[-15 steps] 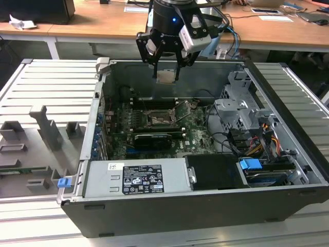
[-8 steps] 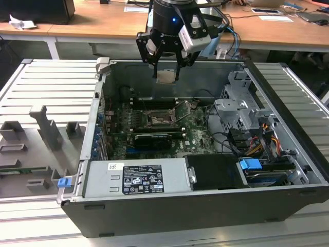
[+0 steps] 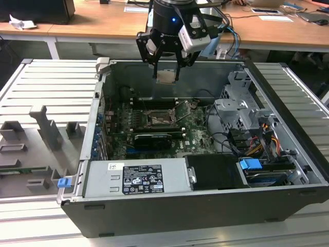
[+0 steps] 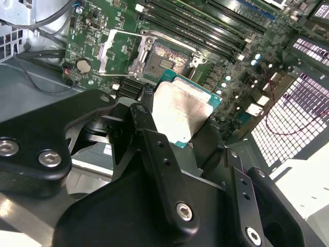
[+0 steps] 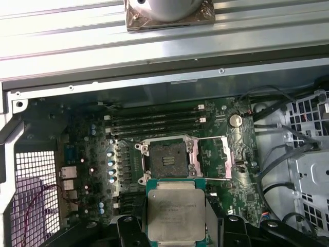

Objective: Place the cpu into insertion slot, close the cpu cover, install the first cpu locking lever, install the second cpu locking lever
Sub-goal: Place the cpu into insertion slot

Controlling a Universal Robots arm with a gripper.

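Note:
My gripper (image 3: 166, 78) is shut on the cpu (image 3: 166, 77), a flat square chip with a pale metal top, and holds it in the air above the open computer case. In both wrist views the cpu (image 5: 176, 213) (image 4: 180, 110) sits between the black fingers (image 4: 146, 128), a short way off the insertion slot (image 5: 165, 157) (image 4: 167, 57). The insertion slot (image 3: 158, 119) lies bare and dark on the green board, below the gripper. The cpu cover (image 5: 213, 157) (image 4: 121, 54) is swung open, lying beside the slot.
Long black memory slots (image 5: 154, 123) run beside the socket. A black graphics card (image 3: 152, 140) and the power supply (image 3: 136, 177) lie nearer the exterior view's bottom. A drive cage with cables (image 3: 241, 116) fills the case's right side. Grey fixtures (image 3: 46, 128) stand to the exterior view's left.

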